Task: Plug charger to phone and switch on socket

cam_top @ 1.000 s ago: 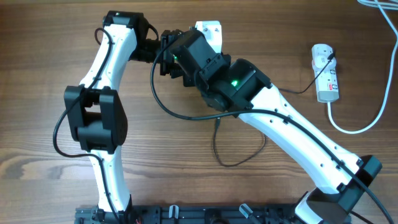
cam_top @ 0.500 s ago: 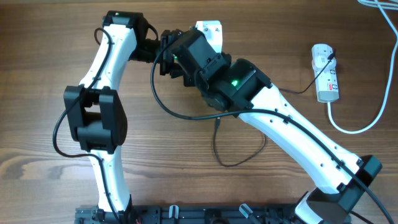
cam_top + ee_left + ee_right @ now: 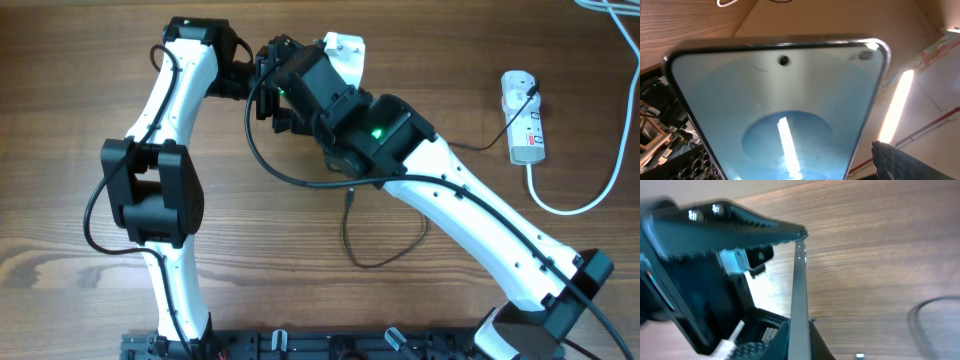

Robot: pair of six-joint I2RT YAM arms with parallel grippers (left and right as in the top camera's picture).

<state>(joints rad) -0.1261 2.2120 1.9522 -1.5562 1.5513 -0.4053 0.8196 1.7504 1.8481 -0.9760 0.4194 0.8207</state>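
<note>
Left end effector (image 3: 790, 165) open at phone (image 3: 775, 100), far centre. Right end effector (image 3: 795, 285) at phone's edge, gripping it. Socket (image 3: 525, 130) far right.

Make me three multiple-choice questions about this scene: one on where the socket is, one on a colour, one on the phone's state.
1. Seen from overhead, where on the table is the socket?
A. far left
B. right side
C. bottom centre

2. What colour is the thick cord leaving the socket?
A. white
B. black
C. red

3. How is the phone placed?
A. flat beside the socket
B. raised off the table
C. lying under the socket

Answers:
1 B: it lies near the right edge in the overhead view.
2 A: a white cord loops away from it across the wood.
3 B: the right wrist view shows it edge-on, clear of the wood.
</note>
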